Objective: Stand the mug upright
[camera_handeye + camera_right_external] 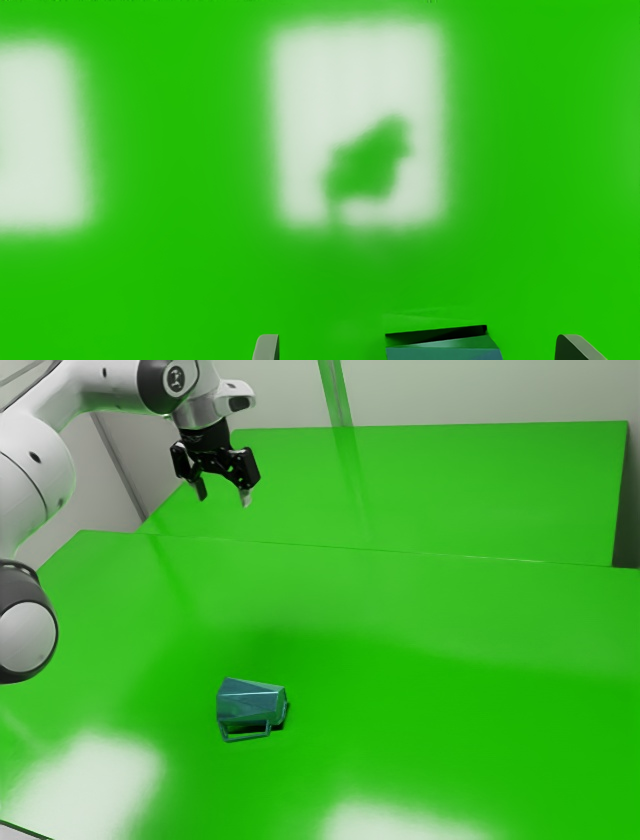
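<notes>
Gripper [223, 497] spread and holding nothing, high above the tabletop [430, 660]; the mug [250, 704] lies on its side, well in from the far edge and toward the exterior view's left, its handle [246, 737] on the side facing the near edge; which end is the mouth, I can't tell. Reaching for it is, I judge, the step in hand; the next move calls for coming down with the fingers [266, 348] astride the body, clear of the handle; then gripping, lifting and turning it base down.
</notes>
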